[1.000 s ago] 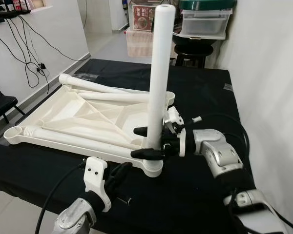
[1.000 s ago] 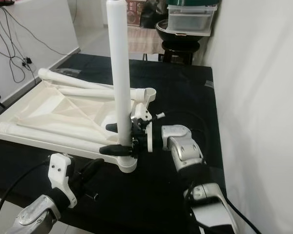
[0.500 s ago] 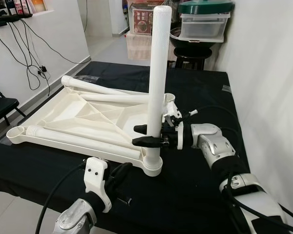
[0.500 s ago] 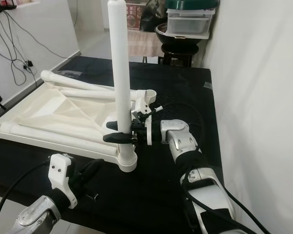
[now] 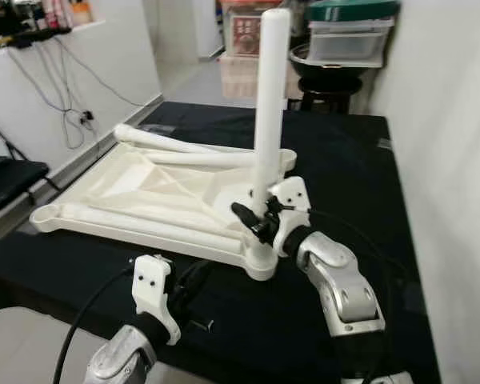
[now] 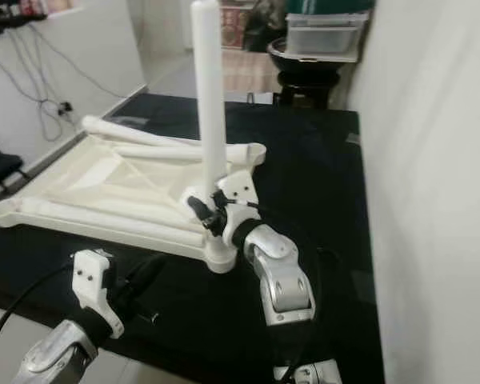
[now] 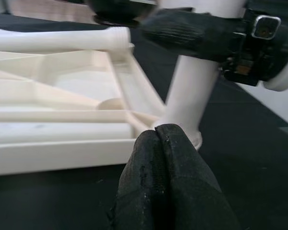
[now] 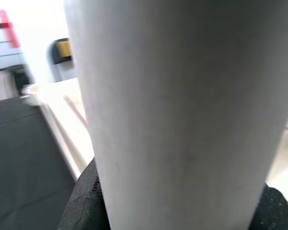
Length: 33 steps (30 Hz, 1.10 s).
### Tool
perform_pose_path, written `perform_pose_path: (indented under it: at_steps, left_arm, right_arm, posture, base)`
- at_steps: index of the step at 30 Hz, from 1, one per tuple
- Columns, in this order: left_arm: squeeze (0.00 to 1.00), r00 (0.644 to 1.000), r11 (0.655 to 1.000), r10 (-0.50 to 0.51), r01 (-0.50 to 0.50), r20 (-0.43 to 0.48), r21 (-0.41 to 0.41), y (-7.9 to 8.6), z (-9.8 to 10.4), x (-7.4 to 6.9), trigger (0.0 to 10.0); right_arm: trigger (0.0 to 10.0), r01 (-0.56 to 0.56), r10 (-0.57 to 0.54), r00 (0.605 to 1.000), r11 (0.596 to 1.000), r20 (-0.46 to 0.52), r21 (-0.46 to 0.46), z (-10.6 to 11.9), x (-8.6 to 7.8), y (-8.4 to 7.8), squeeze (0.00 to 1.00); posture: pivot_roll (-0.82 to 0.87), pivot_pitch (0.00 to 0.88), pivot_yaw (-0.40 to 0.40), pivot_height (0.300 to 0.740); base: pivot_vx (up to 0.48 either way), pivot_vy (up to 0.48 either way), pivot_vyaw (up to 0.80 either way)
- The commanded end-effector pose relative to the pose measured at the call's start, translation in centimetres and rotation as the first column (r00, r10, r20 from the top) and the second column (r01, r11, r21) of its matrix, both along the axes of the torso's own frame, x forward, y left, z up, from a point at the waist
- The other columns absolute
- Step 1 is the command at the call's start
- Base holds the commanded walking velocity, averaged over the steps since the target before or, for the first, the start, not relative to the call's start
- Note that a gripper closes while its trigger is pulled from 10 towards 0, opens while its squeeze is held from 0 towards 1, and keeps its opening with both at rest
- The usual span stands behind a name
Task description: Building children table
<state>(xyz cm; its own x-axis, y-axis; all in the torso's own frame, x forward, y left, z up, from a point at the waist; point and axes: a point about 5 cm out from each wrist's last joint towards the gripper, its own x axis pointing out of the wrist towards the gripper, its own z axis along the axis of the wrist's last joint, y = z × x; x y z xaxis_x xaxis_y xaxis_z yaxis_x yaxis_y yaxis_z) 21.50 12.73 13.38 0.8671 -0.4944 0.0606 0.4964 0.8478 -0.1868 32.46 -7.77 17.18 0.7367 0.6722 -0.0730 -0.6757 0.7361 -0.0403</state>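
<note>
Pinching the leg [image 5: 270, 104] low on its shaft, my right gripper [image 5: 256, 222] is holding it upright in the near corner socket of the tabletop [image 5: 156, 192], which is lying upside down on the black cloth [image 5: 344, 160]. My left gripper [image 7: 170, 191], fingers pressed together on nothing, is hovering just short of that socket. Hollow plastic (light and stiff, I judge, but smooth enough to slip) is asking for a firm grip near the base. Since a second ago my right forearm is swinging round toward me, the leg staying put.
</note>
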Motion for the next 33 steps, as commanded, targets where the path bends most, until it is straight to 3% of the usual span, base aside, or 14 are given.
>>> perform_pose_path:
  at_steps: [1,2,3,4,5,10,11,13,16,21,22,29,30,33]
  left_arm:
    - [0.0,1.0,1.0,0.001,-0.001,-0.005,-0.013,-0.1,-0.1,0.0,10.0]
    - [0.0,1.0,1.0,0.001,-0.001,-0.005,-0.013,-0.1,-0.1,0.0,10.0]
    - [0.0,1.0,1.0,0.01,-0.01,-0.006,-0.007,0.0,-0.1,0.0,10.0]
    - [0.0,1.0,1.0,0.01,-0.01,-0.006,-0.007,0.0,-0.1,0.0,10.0]
    - [0.0,1.0,1.0,0.01,-0.01,-0.011,0.0,-0.1,-0.2,0.1,10.0]
    - [0.0,1.0,1.0,-0.011,0.012,-0.024,0.012,-0.3,-0.4,0.1,10.0]
    - [0.0,1.0,1.0,-0.013,0.013,-0.026,0.01,-0.3,-0.5,0.1,10.0]
    - [0.0,1.0,1.0,-0.013,0.013,-0.027,0.007,-0.4,-0.5,0.1,10.0]
    - [0.0,0.999,1.0,-0.012,0.012,-0.03,0.005,-0.4,-0.6,0.2,10.0]
    - [0.0,0.999,1.0,-0.009,0.009,-0.031,0.004,-0.4,-0.7,0.2,10.0]
    - [0.0,0.999,1.0,-0.008,0.008,-0.031,0.004,-0.4,-0.7,0.2,10.0]
    - [0.0,0.999,1.0,-0.007,0.007,-0.032,-0.002,-0.5,-0.6,0.1,10.0]
    - [0.0,0.999,1.0,-0.005,0.005,-0.032,-0.005,-0.5,-0.6,0.0,10.0]
    - [0.0,1.0,1.0,-0.004,0.004,-0.031,-0.006,-0.4,-0.5,-0.1,10.0]
  right_arm:
    - [4.3,-0.061,0.055,0.987,0.998,-0.148,-0.031,-2.9,-0.1,0.4,0.0]
    - [4.3,-0.061,0.055,0.987,0.998,-0.148,-0.031,-2.9,-0.1,0.4,0.0]
    - [10.0,-0.091,0.088,0.984,0.996,-0.152,-0.012,-2.7,-0.1,0.6,0.0]
    - [10.0,-0.091,0.088,0.984,0.996,-0.152,-0.012,-2.7,-0.1,0.6,0.0]
    - [10.0,-0.138,0.14,0.979,0.99,-0.149,0.022,-2.3,0.4,0.4,1.0]
    - [10.0,-0.411,0.413,0.909,0.91,-0.052,0.052,-0.1,0.4,0.0,1.0]
    - [10.0,-0.487,0.488,0.872,0.873,-0.044,0.021,0.4,0.3,-0.4,0.11]
    - [10.0,-0.57,0.568,0.82,0.822,-0.071,-0.006,0.5,0.4,-0.8,0.0]
    - [10.0,-0.653,0.647,0.754,0.757,-0.112,-0.02,0.6,1.2,-1.4,0.0]
    - [10.0,-0.656,0.651,0.746,0.755,-0.138,0.015,0.5,2.1,-1.3,0.0]
    - [0.0,-0.674,0.67,0.727,0.738,-0.154,0.032,0.3,2.2,-1.4,0.0]
    - [0.0,-0.659,0.655,0.741,0.752,-0.149,0.026,-0.2,2.1,-2.2,0.0]
    - [0.0,-0.576,0.571,0.809,0.817,-0.142,0.005,-0.7,1.9,-2.8,0.0]
    - [0.0,-0.481,0.473,0.867,0.877,-0.154,-0.015,-1.5,1.6,-2.9,0.0]
  posture:
    - [0.0,0.056,0.009,0.74]
    - [0.0,0.056,0.009,0.74]
    - [0.0,0.056,0.009,0.74]
    - [0.0,0.056,0.009,0.74]
    - [0.0,0.049,0.009,0.74]
    - [0.0,0.043,0.012,0.74]
    - [0.0,0.036,0.017,0.74]
    - [0.0,0.033,0.016,0.74]
    - [0.01,0.027,0.014,0.74]
    - [0.01,0.022,0.013,0.74]
    - [0.01,0.021,0.013,0.74]
    - [0.01,0.036,0.01,0.74]
    - [0.01,0.046,0.003,0.74]
    - [0.01,0.055,-0.007,0.74]
  base:
    - [0.0,0.0,0.0]
    - [0.0,0.0,0.0]
    - [0.0,0.0,0.0]
    - [0.0,0.0,0.0]
    - [0.0,0.0,0.0]
    - [0.0,0.0,0.0]
    - [0.0,0.0,0.0]
    - [0.0,0.0,0.0]
    - [0.0,0.0,0.0]
    - [0.0,0.0,0.0]
    - [0.0,0.0,0.0]
    - [0.0,0.0,0.0]
    - [0.0,0.0,0.0]
    - [0.0,0.0,0.0]
